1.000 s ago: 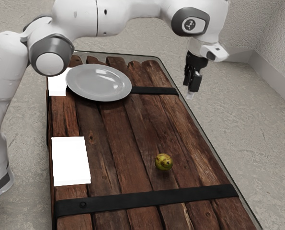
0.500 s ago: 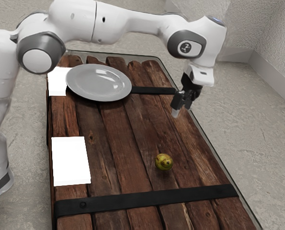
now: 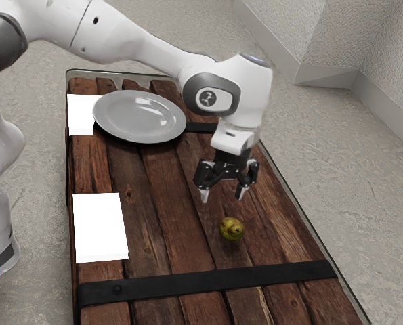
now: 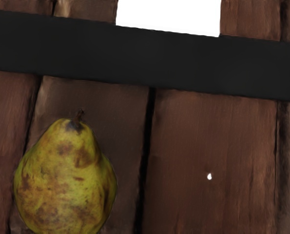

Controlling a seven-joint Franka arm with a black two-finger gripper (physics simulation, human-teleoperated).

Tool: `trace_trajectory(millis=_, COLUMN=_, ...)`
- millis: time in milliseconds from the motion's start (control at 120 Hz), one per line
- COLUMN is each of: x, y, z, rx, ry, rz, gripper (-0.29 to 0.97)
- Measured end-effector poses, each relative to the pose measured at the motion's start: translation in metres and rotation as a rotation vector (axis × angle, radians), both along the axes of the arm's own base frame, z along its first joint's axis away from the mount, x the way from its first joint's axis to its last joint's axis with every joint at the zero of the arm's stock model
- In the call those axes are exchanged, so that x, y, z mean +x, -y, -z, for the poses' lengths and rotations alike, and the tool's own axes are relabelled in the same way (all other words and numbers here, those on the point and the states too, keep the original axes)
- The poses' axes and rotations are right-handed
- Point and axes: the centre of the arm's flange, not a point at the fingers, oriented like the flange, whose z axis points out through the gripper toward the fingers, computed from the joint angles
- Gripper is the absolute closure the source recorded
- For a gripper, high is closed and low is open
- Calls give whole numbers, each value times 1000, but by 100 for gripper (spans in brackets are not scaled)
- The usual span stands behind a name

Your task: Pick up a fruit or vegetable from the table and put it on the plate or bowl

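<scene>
Hovering the hand (image 3: 223, 194), spread wide, between plate (image 3: 139, 116) and pear (image 3: 231, 229), just short of that pear lying stem-first toward a black strap (image 4: 145, 48).

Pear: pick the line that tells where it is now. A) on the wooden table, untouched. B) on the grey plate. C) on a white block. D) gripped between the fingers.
A: the pear lies on the wooden table, apart from the open gripper hovering near it, and well away from the plate.
</scene>
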Motion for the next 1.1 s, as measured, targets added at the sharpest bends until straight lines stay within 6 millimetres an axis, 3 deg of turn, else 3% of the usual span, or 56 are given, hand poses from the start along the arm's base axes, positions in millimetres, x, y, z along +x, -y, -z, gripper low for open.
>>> trace_trajectory(millis=92, x=9, y=-37, z=4, rx=0, ry=13, rz=-23, gripper=0)
trace_trajectory(millis=167, x=13, y=-46, z=7, rx=0, ry=22, rz=-7, gripper=0)
trace_trajectory(millis=600, x=27, y=29, z=42, rx=-2, ry=14, rz=230, gripper=0)
trace_trajectory(millis=775, x=41, y=24, z=65, rx=2, ry=-3, rz=236, gripper=0)
trace_trajectory(millis=950, x=44, y=41, z=72, rx=5, ry=0, rz=282, gripper=1)
trace_trajectory(millis=1100, x=46, y=41, z=78, rx=0, ry=0, rz=291, gripper=26)
